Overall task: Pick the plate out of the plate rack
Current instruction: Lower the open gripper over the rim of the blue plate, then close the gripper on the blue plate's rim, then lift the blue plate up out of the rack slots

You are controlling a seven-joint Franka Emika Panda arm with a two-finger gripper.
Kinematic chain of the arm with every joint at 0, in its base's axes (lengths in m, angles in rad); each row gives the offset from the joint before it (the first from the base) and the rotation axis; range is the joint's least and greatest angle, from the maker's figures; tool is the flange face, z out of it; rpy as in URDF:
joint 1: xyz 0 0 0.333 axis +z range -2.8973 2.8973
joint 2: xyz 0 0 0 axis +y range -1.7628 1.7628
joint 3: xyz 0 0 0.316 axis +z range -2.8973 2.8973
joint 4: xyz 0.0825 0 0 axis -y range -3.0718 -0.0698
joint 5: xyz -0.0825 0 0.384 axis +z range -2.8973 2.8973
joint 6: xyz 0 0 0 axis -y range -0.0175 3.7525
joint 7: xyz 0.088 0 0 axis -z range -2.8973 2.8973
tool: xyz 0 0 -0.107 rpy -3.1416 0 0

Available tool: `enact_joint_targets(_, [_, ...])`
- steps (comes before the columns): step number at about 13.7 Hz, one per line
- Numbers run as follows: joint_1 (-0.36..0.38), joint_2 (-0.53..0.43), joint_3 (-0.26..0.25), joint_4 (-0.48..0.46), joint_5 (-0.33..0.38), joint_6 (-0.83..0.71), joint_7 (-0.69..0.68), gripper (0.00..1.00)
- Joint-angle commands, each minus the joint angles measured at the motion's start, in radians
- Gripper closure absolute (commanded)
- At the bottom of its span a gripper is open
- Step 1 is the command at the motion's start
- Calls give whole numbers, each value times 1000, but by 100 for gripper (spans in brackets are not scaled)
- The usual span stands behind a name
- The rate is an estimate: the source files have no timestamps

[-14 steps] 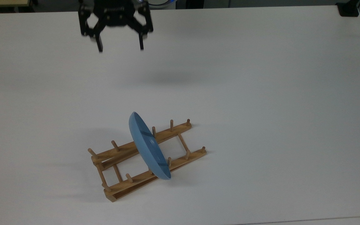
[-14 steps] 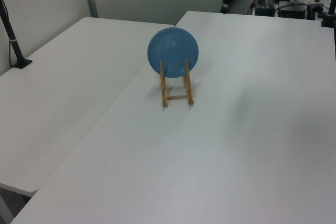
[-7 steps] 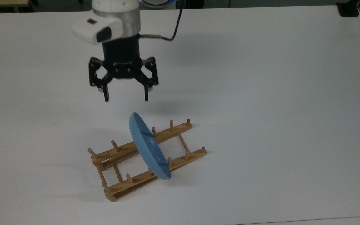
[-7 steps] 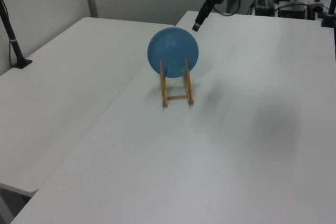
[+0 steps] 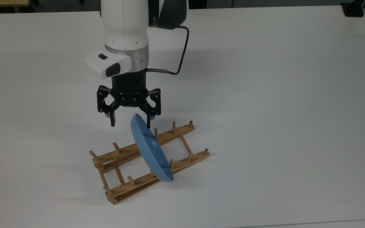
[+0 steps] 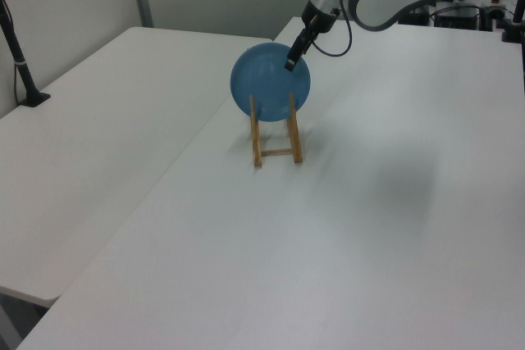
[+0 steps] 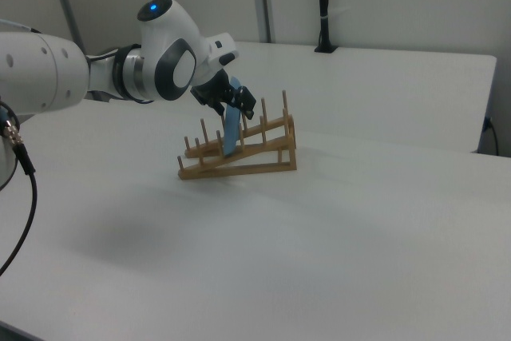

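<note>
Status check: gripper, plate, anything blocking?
Gripper open, straddling the plate's top edge. Plate upright in plate rack, ungrasped. Nothing in the way.

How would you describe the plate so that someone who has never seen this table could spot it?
On the white table lies a light-brown wooden plate rack with upright pegs. The plate stands on edge across its two rails, just under the black end effector. It is the one round, light-blue thing there.
</note>
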Motion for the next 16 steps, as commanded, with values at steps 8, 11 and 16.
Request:
enact_joint_targets(8, [26,1,-10,37,-59,9,100,97])
enact_joint_targets(11, [18,-36,-10,37,-58,7,98,100])
enact_joint_targets(16, [1,-145,-1,35,-36,-168,100,100])
